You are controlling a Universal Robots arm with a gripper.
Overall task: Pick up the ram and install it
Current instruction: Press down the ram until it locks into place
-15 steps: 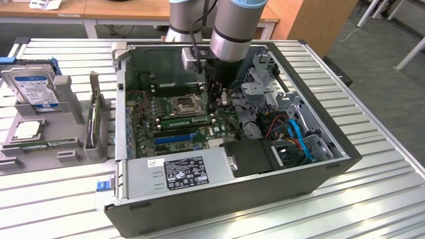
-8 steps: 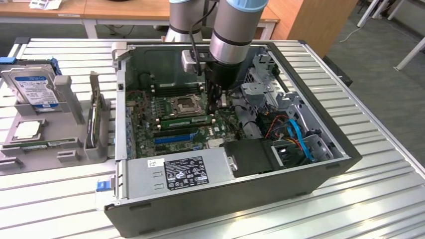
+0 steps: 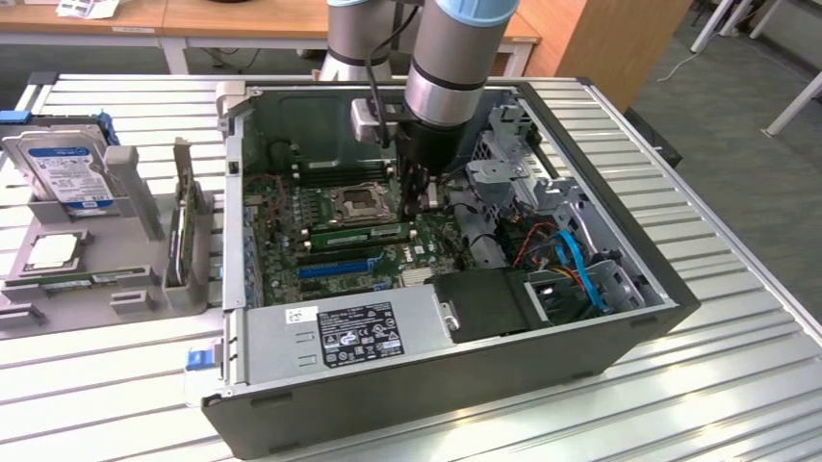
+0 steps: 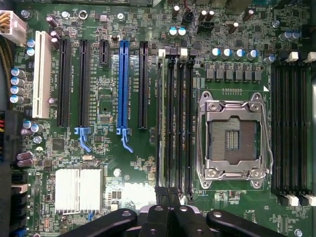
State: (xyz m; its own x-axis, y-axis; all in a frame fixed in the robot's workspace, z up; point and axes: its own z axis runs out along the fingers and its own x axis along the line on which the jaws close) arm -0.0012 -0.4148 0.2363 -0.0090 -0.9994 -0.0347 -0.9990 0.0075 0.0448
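Gripper pinched together over the ram inside the open computer case.
The stick sits in a motherboard slot directly beneath the fingertips (CPU socket alongside).

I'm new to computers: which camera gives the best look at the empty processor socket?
The wrist view: the processor socket faces the camera, metal frame and contact grid plain. In the exterior view the socket is seen at a slant beside the arm.

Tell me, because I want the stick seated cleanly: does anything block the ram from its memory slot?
Nothing visible does. The ram already stands edge-on in the memory slot farthest from the CPU socket in that bank, and the shut gripper is over one end of it.
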